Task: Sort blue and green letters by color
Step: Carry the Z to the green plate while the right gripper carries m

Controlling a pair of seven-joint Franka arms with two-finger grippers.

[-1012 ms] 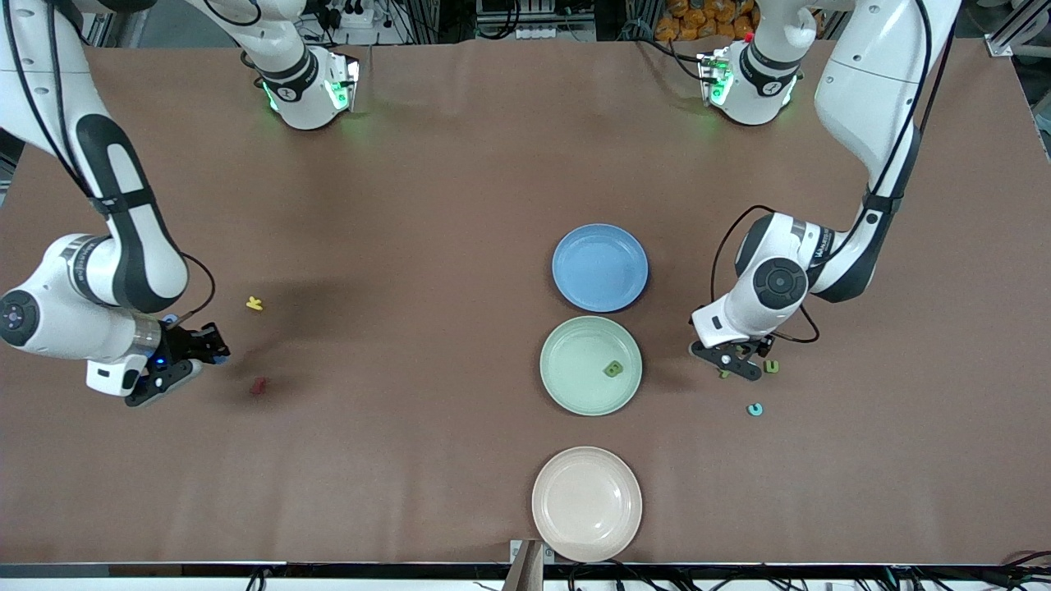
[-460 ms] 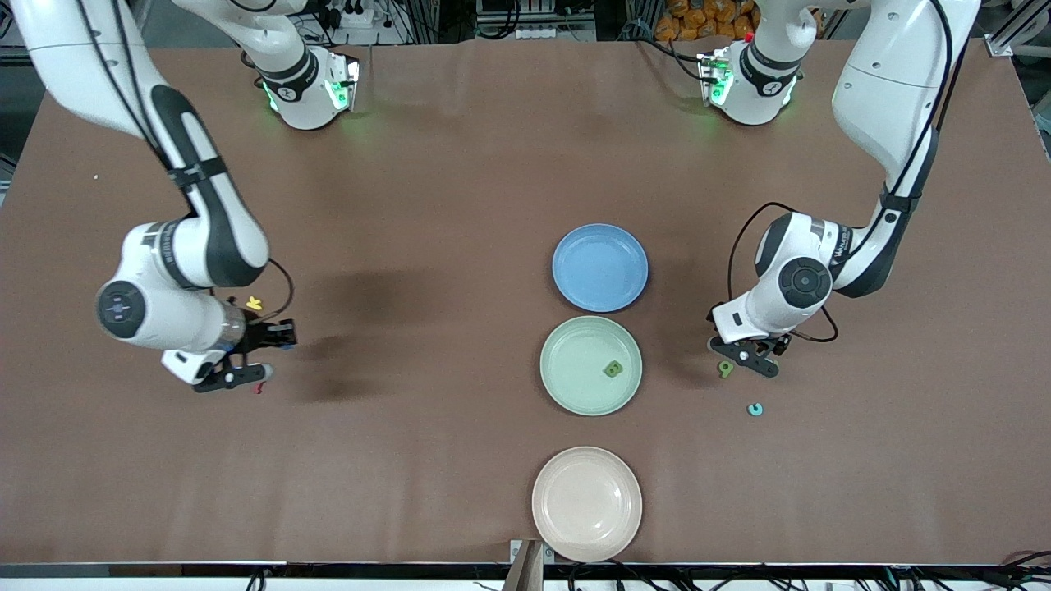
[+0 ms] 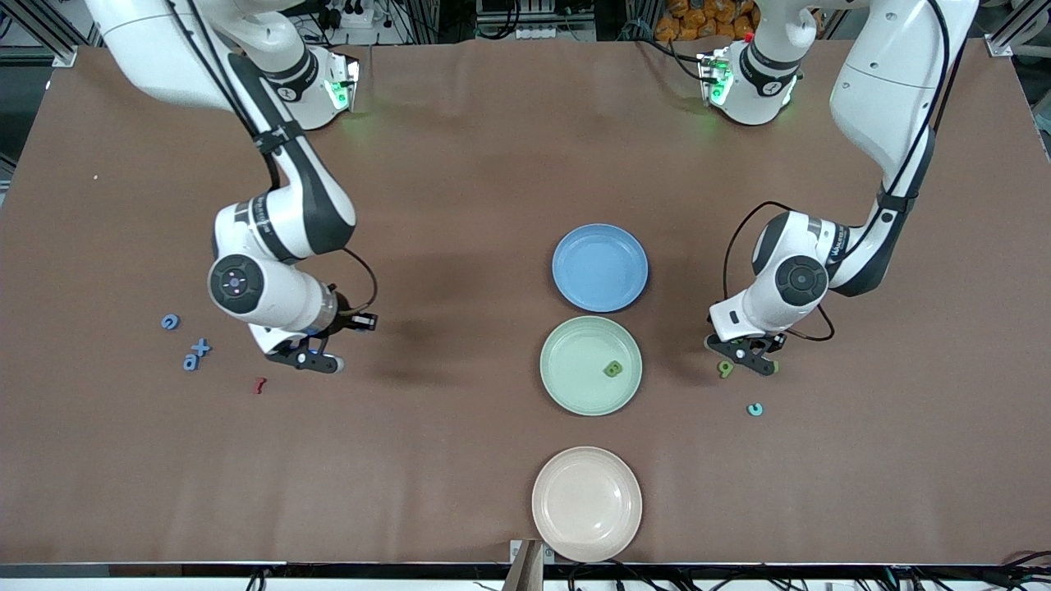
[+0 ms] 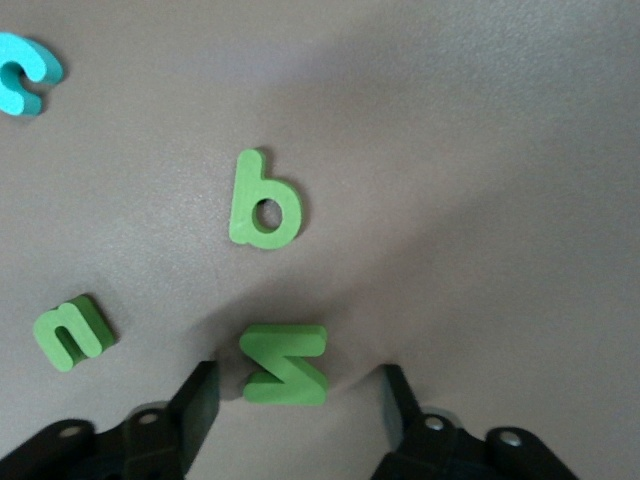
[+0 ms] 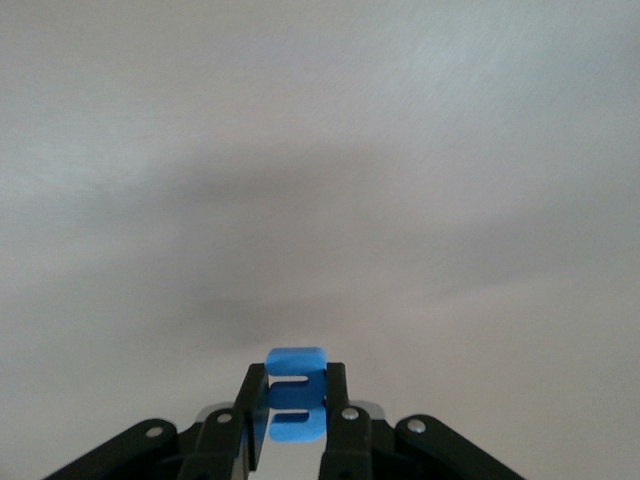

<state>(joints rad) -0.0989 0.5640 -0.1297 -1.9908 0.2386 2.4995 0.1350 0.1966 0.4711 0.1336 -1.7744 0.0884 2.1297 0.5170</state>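
Three plates: blue plate (image 3: 600, 268), green plate (image 3: 590, 365) and pink plate (image 3: 587, 503) are sitting in a row, pink nearest the front camera
Green plate: is carrying one green letter (image 3: 612, 369)
Right gripper (image 5: 296, 420): is hanging over bare table near the dark red letter (image 3: 259, 384), fingers clamped on a blue letter (image 5: 296, 396)
Loose blue letters: three (image 3: 190, 349) are lying toward the right arm's end of the table
Left gripper (image 4: 298, 405): is sitting low at the table, fingers apart, straddling a green zigzag letter (image 4: 285, 364)
Around it: a green b-shape (image 4: 262, 205), a green n (image 4: 71, 333) and a teal c (image 4: 24, 75) are lying close by
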